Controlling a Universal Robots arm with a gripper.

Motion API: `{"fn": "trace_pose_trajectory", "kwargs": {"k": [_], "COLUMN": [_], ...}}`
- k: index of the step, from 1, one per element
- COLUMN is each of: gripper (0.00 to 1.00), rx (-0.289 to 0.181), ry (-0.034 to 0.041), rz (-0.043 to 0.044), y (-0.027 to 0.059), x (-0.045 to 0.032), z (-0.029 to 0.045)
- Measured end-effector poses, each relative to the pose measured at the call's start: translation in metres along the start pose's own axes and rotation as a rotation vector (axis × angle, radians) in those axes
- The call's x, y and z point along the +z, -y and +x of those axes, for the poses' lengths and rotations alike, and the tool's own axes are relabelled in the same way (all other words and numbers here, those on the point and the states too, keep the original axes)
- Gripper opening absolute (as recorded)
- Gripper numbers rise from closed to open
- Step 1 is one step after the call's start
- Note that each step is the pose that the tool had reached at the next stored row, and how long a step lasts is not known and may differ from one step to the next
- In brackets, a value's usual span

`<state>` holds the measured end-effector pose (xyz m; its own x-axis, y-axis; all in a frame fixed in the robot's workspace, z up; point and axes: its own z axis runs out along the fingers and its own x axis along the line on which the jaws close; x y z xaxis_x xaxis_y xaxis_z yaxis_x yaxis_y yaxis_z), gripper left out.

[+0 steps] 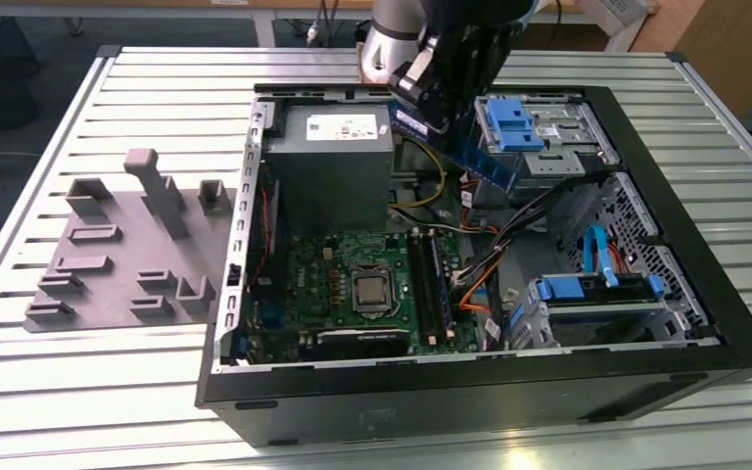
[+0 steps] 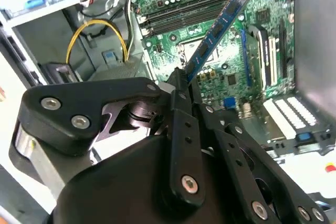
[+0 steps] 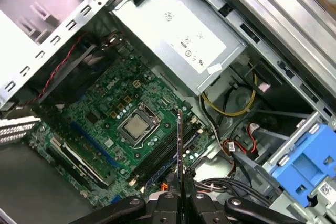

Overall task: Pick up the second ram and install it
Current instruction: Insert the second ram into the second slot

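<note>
Over the open computer case (image 1: 481, 397) on the table (image 1: 75, 392), we're holding the second ram (image 2: 218, 27) with the jaws clamped partway along it. Stick is hanging tilted in the air, clear of the motherboard (image 2: 220, 72), one end pointing toward the black memory slots (image 2: 176, 17). In the first wrist view we're seeing it edge-on over those slots, near the CPU socket (image 3: 136, 125).

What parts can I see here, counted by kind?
Memory stick, held in the gripper: 1
Power supply: 1
Motherboard: 1
Processor: 1
Computer case: 1
Grey fixture plate: 1
Total: 6
</note>
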<state>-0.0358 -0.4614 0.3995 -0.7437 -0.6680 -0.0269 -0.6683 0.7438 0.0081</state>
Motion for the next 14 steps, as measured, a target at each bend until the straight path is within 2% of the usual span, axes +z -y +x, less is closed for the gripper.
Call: {"fn": "trace_pose_trajectory", "kwargs": {"k": [14], "gripper": [0.14], "rx": [0.256], "ry": [0.002], "rz": [0.0069], "y": [0.0], "x": [0.0027], "z": [0.0001]}}
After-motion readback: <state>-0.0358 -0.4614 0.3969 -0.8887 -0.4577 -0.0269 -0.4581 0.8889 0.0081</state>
